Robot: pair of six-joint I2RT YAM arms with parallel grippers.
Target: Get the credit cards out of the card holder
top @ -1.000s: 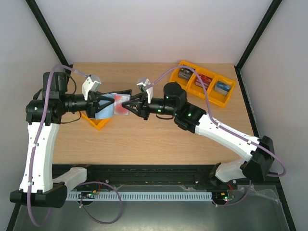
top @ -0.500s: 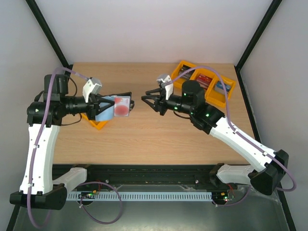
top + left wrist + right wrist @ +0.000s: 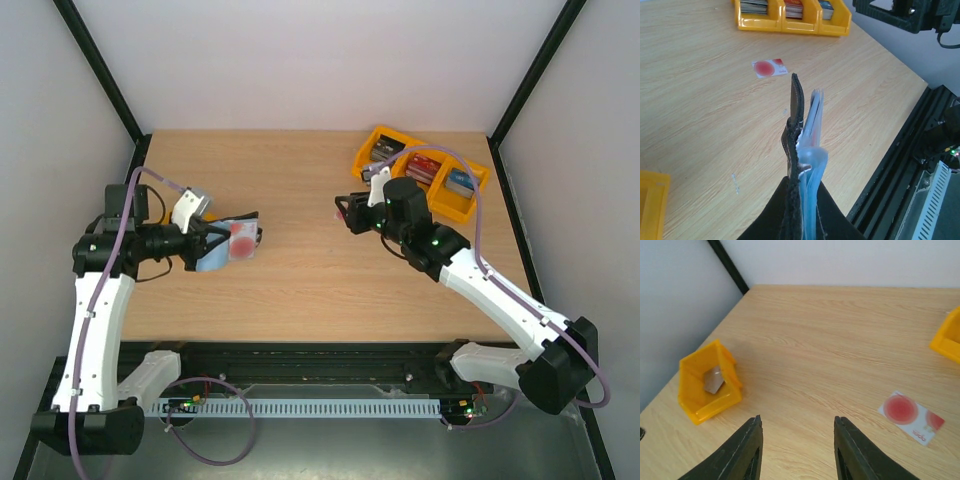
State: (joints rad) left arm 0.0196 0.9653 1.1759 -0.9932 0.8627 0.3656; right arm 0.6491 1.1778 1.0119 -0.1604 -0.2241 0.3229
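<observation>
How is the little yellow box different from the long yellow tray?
The small yellow plastic box has one compartment; the long yellow plastic tray has three. The box holds one small grey thing; the tray holds stacks of cards. Both are open-topped and sit on the wooden table.

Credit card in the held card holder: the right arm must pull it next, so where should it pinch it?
Likely the exposed end of the credit card, pointing away from the left gripper, which clamps the card holder at the opposite end. The open right gripper should come in from that free side, jaws closing across the thin card's flat faces.
</observation>
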